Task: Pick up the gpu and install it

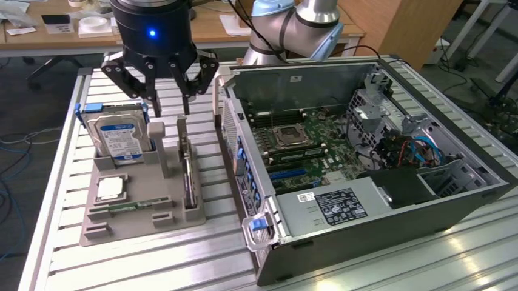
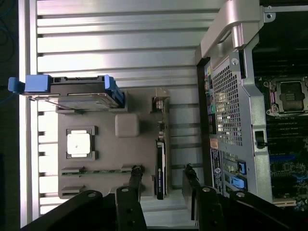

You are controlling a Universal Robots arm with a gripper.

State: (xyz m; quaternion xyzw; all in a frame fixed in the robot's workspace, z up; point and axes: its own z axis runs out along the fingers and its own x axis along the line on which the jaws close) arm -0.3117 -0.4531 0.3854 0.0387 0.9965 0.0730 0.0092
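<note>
The gpu (image 1: pixel 188 176) stands on its edge in a slot along the grey holder tray (image 1: pixel 121 229), on the side nearest the computer case. In the wrist view the gpu (image 2: pixel 160 163) appears as a thin dark strip with its metal bracket at the far end. My gripper (image 1: pixel 171 109) hangs above the far end of the card and is open. In the wrist view the gripper (image 2: pixel 162 173) has one black finger (image 2: pixel 136 175) on each side of the card, apart from it and holding nothing.
An open computer case (image 1: pixel 453 200) lies at the exterior view's right, its motherboard (image 1: pixel 299 145) exposed. The tray also holds a hard drive (image 1: pixel 120 136) in a blue caddy, a processor chip (image 1: pixel 111 188) and a memory stick (image 1: pixel 130 206). All rest on a slatted aluminium table (image 1: pixel 162 260).
</note>
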